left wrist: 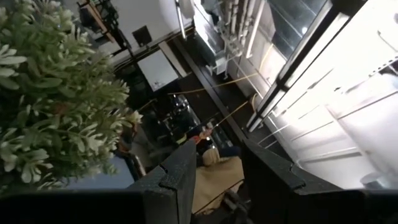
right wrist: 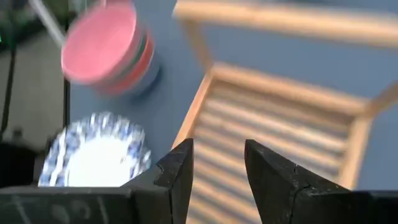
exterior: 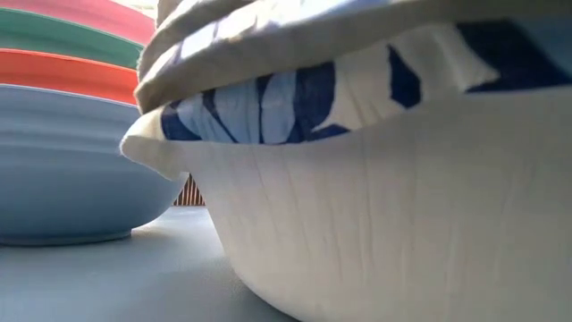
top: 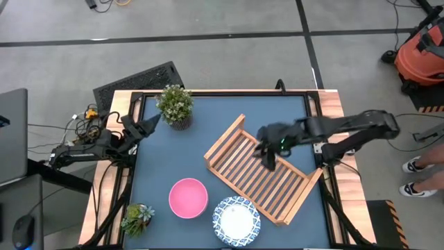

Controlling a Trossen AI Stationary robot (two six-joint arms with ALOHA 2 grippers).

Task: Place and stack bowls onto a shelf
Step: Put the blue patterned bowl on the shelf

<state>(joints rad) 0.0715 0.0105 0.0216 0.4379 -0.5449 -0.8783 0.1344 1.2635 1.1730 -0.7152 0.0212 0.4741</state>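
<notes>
Right claw (top: 267,154): empty, narrowly parted, over shelf (top: 236,177) | white-blue bowl (top: 236,217) at its 7 o'clock, pink stack (top: 188,197) beyond | left claw (top: 142,128): parted, idle at bench (top: 152,173) left edge, farther off.

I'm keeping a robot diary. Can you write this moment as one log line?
right pincer: open, empty, over shelf | left pincer: waiting by plant | pink-topped bowl stack, patterned bowls: on table, off shelf

The rectangular light-wood slatted shelf (top: 258,171) looks like bare, matt wood with smooth slats. The round white bowl with blue patterned rim (exterior: 393,179) has a matt surface with fine vertical ribs. The plain pink round bowl (top: 189,197) looks smooth. The dark blue desk (top: 163,156) top is matt
</notes>
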